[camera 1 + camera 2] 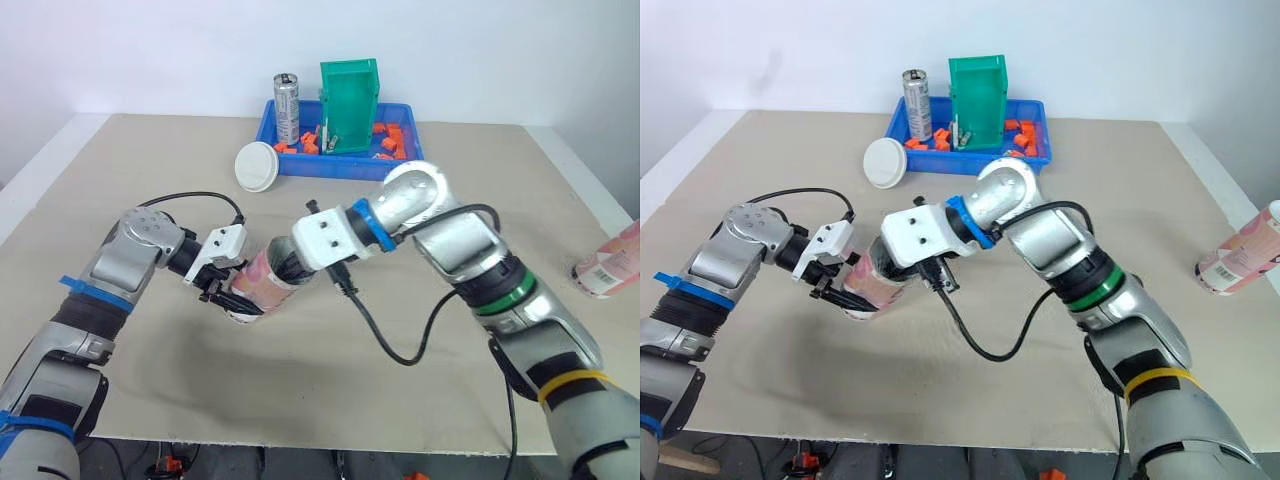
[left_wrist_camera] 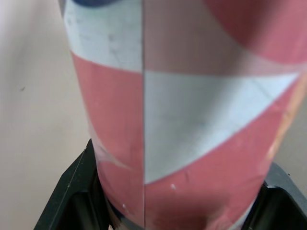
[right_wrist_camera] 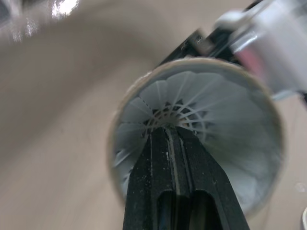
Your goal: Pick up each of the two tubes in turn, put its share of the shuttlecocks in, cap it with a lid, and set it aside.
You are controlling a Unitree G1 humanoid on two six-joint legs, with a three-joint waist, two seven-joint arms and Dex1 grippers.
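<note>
L gripper [image 1: 228, 293] clamps tube [image 1: 268, 277], tilted, mouth facing R side for loading | R gripper [image 3: 168, 131] jaws pressed together, tips inside shuttlecock [image 3: 158, 98] skirt, prob. seating it deeper

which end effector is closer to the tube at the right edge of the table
Right. The right end effector is in the mouth of the held tube, mid-table; the left end effector grips that tube's far side, farther from the spare tube.

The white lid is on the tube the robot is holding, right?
No. The white lid lies on the table by the blue tray, not on the tube the left gripper holds. The left eye view shows it.
</note>
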